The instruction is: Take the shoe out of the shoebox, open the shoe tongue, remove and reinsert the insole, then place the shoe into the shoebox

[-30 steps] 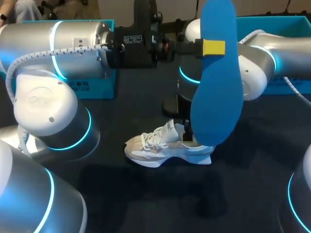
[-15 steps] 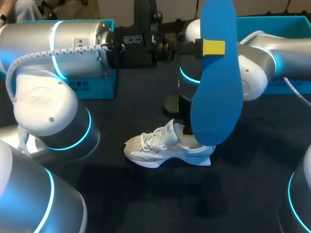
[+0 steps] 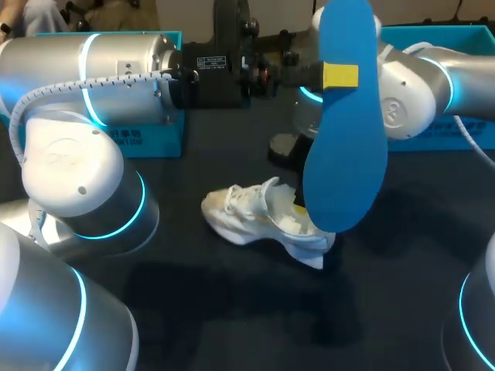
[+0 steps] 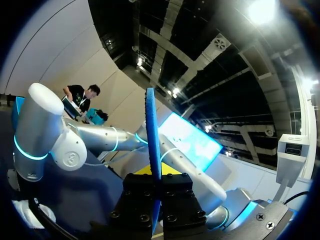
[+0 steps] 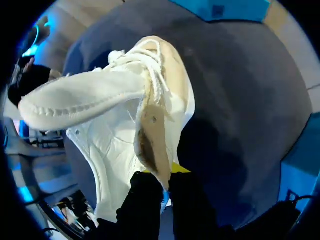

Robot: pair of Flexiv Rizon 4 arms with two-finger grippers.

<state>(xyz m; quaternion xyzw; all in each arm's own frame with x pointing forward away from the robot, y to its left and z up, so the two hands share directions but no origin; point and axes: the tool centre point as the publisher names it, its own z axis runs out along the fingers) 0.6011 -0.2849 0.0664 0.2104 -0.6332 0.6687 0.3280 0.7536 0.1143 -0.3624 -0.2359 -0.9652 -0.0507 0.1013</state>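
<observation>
My left gripper [image 3: 340,76] holds the blue insole [image 3: 344,131] upright, high above the table; in the left wrist view the insole [image 4: 152,145] stands edge-on between its shut fingers [image 4: 156,192]. The white shoe [image 3: 259,220] rests on the dark table, its heel raised and its body tilted. My right gripper [image 3: 298,209], largely hidden behind the insole, is shut on the shoe's collar. The right wrist view shows the collar wall [image 5: 152,145] pinched in that gripper [image 5: 160,182], with the tongue [image 5: 75,102] pulled forward and the shoe's mouth open.
A teal box [image 3: 147,139] stands at the back left behind my left arm, and another teal box [image 3: 441,39] sits at the back right behind my right arm [image 3: 406,85]. The dark tabletop [image 3: 232,309] lies in front of the shoe.
My right gripper has closed on the shoe's collar and risen, tipping the shoe and lifting its heel off the table. The left arm with the insole has stayed still.
</observation>
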